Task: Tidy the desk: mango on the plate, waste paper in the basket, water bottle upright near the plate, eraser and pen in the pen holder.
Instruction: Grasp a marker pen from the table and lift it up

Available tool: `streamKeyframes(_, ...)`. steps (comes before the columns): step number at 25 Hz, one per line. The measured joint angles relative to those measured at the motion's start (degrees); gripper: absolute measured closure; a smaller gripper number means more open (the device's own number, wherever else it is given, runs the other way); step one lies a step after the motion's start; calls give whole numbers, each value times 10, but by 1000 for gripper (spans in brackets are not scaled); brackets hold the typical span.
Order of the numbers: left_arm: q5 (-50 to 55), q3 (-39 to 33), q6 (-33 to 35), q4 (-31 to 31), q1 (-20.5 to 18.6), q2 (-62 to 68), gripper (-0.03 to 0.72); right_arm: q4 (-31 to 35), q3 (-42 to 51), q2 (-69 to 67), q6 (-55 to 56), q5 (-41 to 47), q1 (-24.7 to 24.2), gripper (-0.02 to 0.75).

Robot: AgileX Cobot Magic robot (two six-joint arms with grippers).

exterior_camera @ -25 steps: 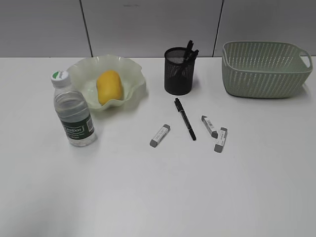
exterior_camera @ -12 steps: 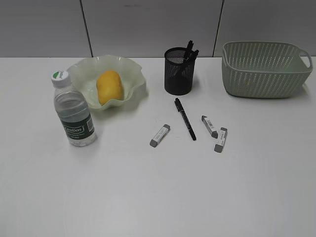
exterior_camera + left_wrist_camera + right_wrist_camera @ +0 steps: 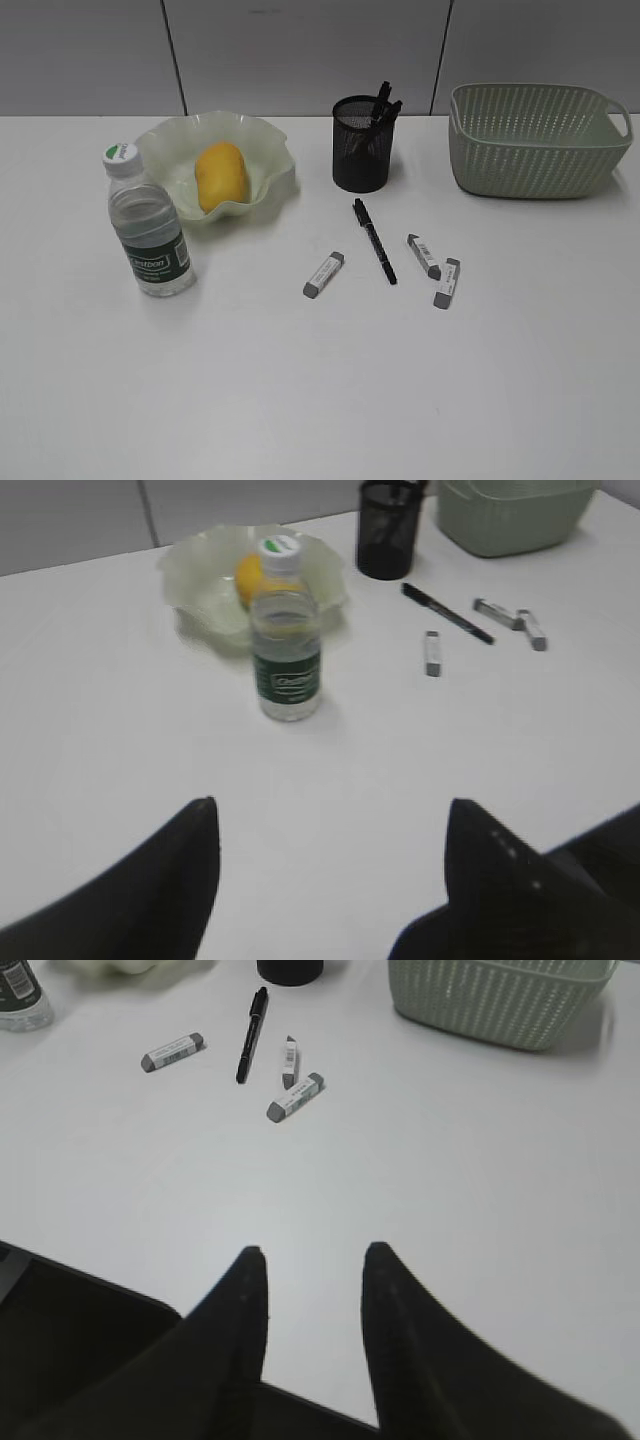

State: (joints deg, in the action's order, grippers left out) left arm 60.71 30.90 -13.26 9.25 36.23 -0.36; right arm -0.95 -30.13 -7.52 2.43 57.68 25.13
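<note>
The mango (image 3: 221, 176) lies in the plate (image 3: 262, 148) at the back left. The water bottle (image 3: 148, 225) stands upright in front of the plate. The pen holder (image 3: 360, 145) holds dark pens. A black pen (image 3: 374, 240) lies on the desk (image 3: 320, 380) with three grey-and-white erasers (image 3: 323, 274) (image 3: 423, 256) (image 3: 447, 283) around it. The basket (image 3: 537, 140) stands at the back right. No waste paper shows. My left gripper (image 3: 330, 815) is open and empty, well short of the bottle (image 3: 287, 645). My right gripper (image 3: 315, 1260) is open and empty, short of the erasers (image 3: 295, 1097). Neither gripper shows in the exterior view.
A grey panelled wall runs behind the desk. The desk's near edge shows in the right wrist view at the lower left (image 3: 60, 1270).
</note>
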Motion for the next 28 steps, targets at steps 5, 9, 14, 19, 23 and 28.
streamKeyframes(5,0,0,0,-1,-162,0,161,-1,-9,-218,0,-139,0,470)
streamKeyframes(9,0,0,0,-1,-244,0,169,5,-28,-462,0,-266,0,468)
streamKeyframes(14,0,0,0,-2,-251,0,204,10,-151,-732,0,-319,0,342)
streamKeyframes(19,0,0,0,-2,-251,0,237,27,-320,-945,0,-292,1,267)
streamKeyframes(23,0,0,0,-2,-251,0,281,35,-457,-1065,-6,-243,9,261)
streamKeyframes(28,0,0,1,-2,-251,0,318,47,-598,-1170,-13,-202,16,264)
